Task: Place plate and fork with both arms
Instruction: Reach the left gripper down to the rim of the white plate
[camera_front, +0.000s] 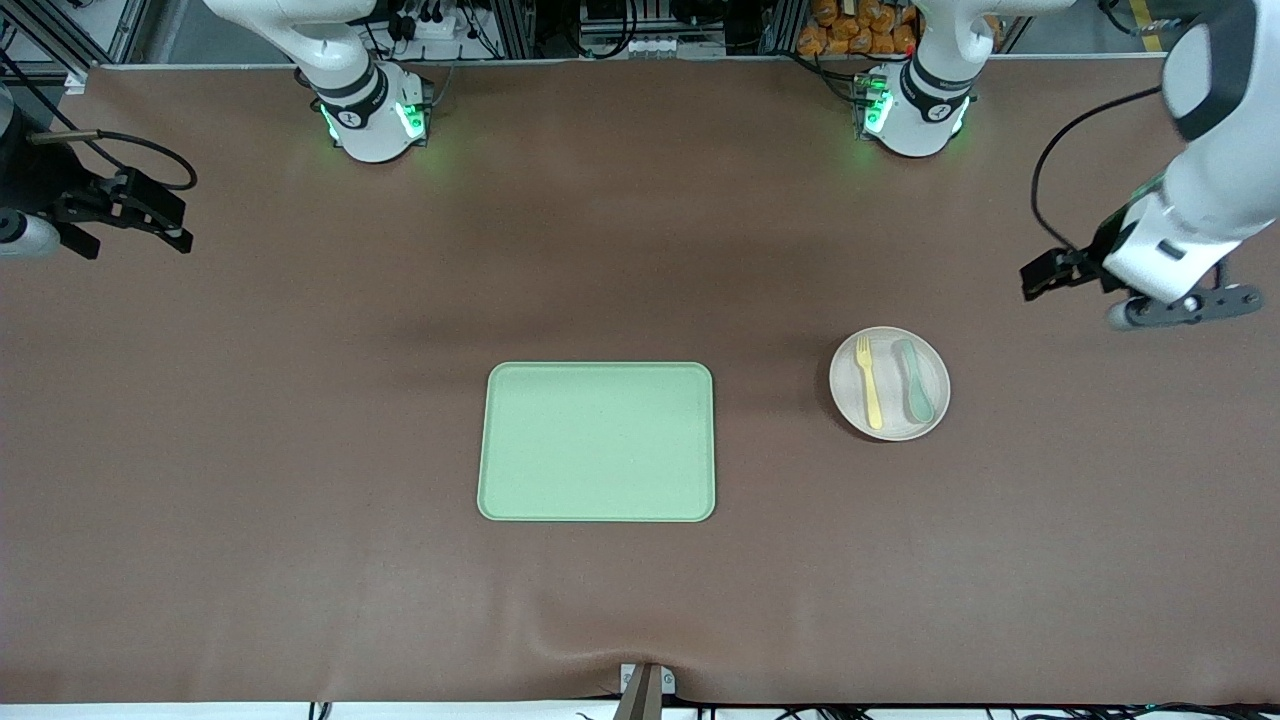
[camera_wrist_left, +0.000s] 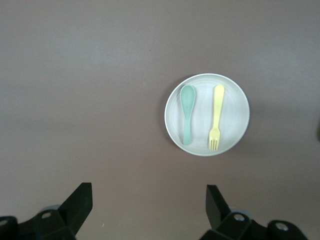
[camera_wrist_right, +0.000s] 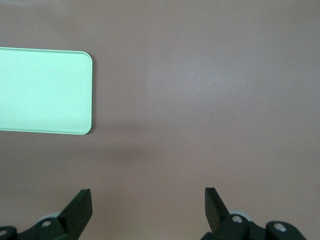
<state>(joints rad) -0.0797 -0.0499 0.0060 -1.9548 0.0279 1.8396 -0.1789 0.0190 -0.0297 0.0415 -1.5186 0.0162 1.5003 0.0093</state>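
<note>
The pale speckled plate (camera_front: 889, 422) (camera_wrist_left: 202, 120) rests on the brown table toward the left arm's end. On it lie the yellow fork (camera_front: 868, 382) (camera_wrist_left: 217, 114) and, beside it, a grey-green spoon (camera_front: 915, 380) (camera_wrist_left: 187, 113). My left gripper (camera_front: 1042, 274) (camera_wrist_left: 149, 192) hangs open and empty above the bare table at that end, off to the side of the plate. At the right arm's end, my right gripper (camera_front: 172, 214) (camera_wrist_right: 148, 195) is also open and empty, up over bare table.
A light green rectangular tray (camera_front: 597, 441) (camera_wrist_right: 45, 90) lies at the middle of the table with nothing on it, level with the plate. Brown cloth covers the whole table; the arm bases (camera_front: 372, 115) stand along the table's edge farthest from the front camera.
</note>
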